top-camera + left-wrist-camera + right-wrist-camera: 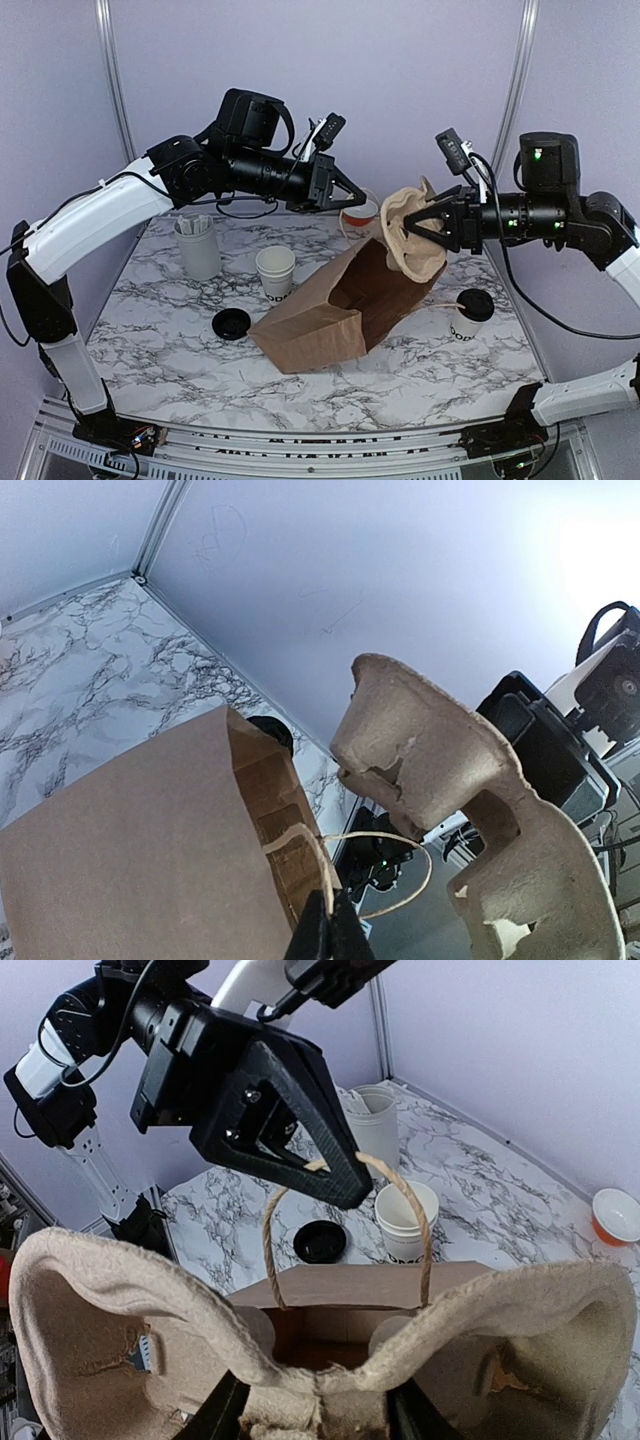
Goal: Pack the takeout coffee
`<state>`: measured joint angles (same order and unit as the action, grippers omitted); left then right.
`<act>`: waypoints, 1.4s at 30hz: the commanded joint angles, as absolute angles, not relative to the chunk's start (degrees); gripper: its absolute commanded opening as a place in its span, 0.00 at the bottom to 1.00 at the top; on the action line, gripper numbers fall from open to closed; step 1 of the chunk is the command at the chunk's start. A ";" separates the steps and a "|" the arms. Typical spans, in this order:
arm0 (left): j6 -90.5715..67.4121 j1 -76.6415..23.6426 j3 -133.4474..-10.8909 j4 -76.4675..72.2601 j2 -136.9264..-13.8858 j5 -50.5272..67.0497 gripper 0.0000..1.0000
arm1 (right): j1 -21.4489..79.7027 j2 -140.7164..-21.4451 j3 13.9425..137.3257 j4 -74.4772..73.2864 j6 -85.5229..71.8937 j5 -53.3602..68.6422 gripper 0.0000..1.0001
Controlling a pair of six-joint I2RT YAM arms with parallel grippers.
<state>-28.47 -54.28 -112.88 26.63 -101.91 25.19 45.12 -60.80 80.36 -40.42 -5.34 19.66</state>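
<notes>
The takeout coffee cup (470, 314), white with a black lid on it, stands on the table at the right. My left gripper (345, 196) is shut on the twine handle (300, 838) of a brown paper bag (325, 310) and holds the bag's mouth up and open. The left fingertips (333, 912) pinch the handle. My right gripper (432, 226) grips a pulp cup carrier (408, 236) and holds it in the air just above the bag's mouth (350, 1295). The carrier (130, 1290) fills the foreground of the right wrist view and hides the right fingertips.
An open white cup (275, 271) with dark lettering and a loose black lid (231, 323) sit left of the bag. A taller white holder with packets (198, 247) stands at the back left. A small orange-rimmed bowl (360, 214) sits behind the bag.
</notes>
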 commanded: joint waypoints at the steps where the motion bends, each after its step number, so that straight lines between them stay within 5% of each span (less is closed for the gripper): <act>1: -28.98 -54.58 -112.10 23.98 -99.76 26.95 0.00 | 45.59 -57.75 78.64 -38.01 -6.30 21.22 0.38; 42: -36.79 -55.01 -121.26 11.80 -107.71 47.28 0.00 | 50.47 -60.42 65.89 -37.61 -3.49 5.30 0.35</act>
